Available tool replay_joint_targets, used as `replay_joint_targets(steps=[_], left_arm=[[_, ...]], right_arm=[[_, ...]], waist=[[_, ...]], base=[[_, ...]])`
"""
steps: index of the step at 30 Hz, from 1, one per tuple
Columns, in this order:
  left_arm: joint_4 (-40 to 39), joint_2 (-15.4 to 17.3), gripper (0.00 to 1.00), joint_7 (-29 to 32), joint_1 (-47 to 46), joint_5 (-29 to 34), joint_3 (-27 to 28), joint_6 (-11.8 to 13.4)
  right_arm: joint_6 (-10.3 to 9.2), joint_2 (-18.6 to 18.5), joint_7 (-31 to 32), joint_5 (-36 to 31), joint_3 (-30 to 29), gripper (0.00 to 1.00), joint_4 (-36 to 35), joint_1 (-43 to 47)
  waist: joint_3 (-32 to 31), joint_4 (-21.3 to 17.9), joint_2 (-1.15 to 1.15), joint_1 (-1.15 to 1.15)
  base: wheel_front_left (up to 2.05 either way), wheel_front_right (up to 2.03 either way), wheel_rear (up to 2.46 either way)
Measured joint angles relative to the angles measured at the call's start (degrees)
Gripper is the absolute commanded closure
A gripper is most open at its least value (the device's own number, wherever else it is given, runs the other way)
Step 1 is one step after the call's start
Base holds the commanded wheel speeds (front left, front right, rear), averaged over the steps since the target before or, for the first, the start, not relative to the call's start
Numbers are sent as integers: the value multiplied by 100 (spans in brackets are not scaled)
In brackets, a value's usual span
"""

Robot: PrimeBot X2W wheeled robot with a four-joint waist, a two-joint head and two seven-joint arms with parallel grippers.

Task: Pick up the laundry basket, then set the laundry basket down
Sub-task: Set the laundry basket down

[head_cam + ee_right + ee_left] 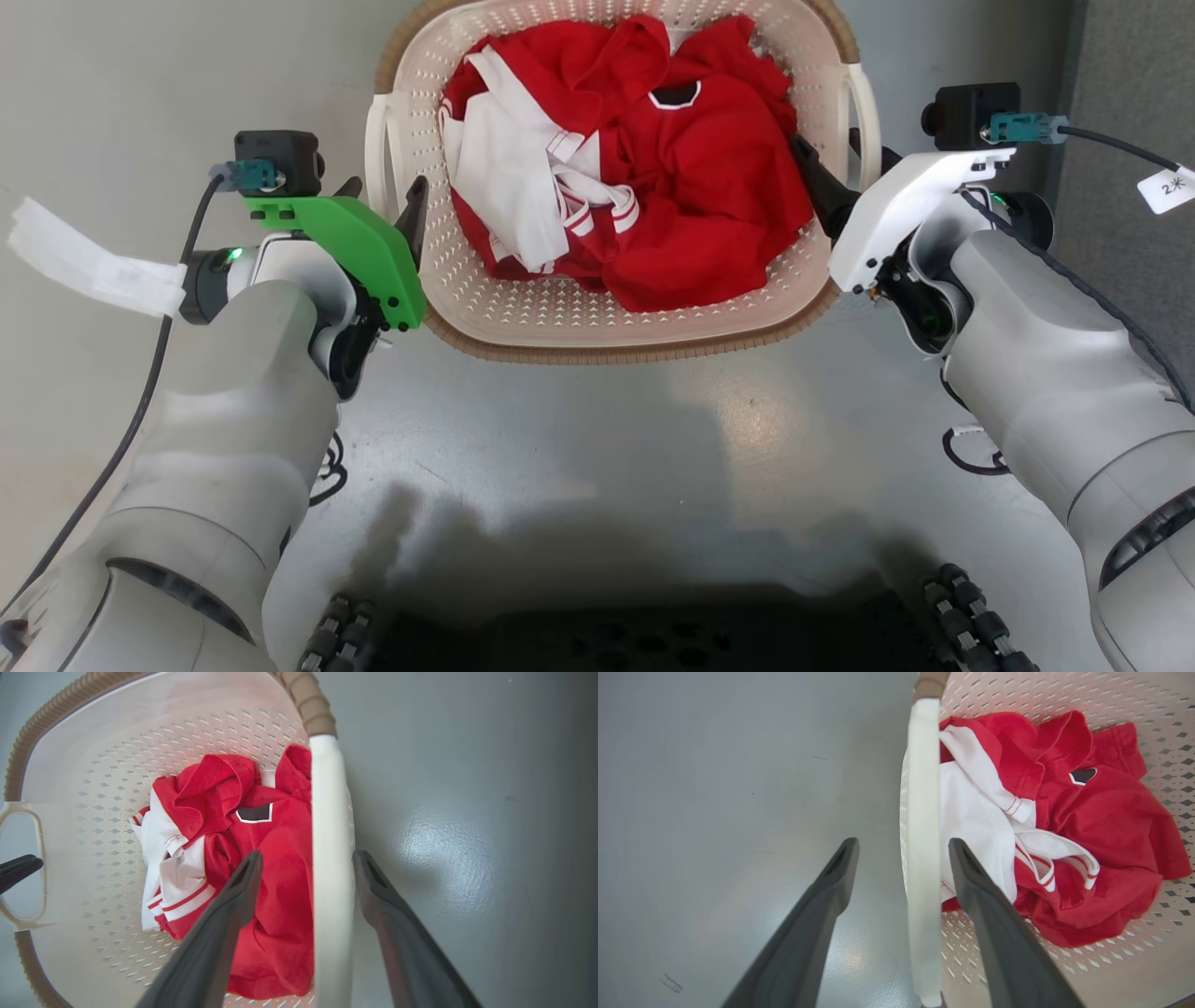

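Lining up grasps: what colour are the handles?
White handles, brown rim; left wrist view shows it best.

Laundry basket (560, 308): cream-white plastic, diamond-hole pattern, brown ribbed rim. Left gripper (902, 842) and right gripper (307, 855): dark grey fingers. Between each pair, plain white: left handle (922, 812), right handle (329, 858). Just past the left gripper's inner finger: white garment (971, 826), red-striped trim. Past the right gripper's inner finger: red jersey (280, 830), black patch edged white. Outside both: glossy grey floor (597, 439). Green left wrist cover (355, 243), white right wrist cover (896, 205).
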Motion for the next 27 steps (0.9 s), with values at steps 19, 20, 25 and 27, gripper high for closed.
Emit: replay_joint_targets(steps=[19, 20, 25, 27], left_arm=[[156, 1, 0, -557, 269, 10, -66, 0], [160, 1, 0, -559, 300, 10, -63, 0], [169, 3, 0, -658, 513, 7, 0, -1], [146, 26, 0, -708, 600, 7, 25, -1]], right_arm=[[0, 167, -312, 220, 49, 0, 43, 316], [0, 189, -345, 243, 49, 0, 23, 355], [0, 198, -410, 322, 76, 0, -48, 542], [0, 190, -459, 398, 73, 0, -113, 664]], waist=[[-779, -114, 0, 0], [-846, -127, 0, -1], [-1202, -193, 0, -1], [-1425, -232, 0, -1]], base=[[0, 0, 0], [0, 0, 0], [0, 0, 0], [0, 0, 0]])
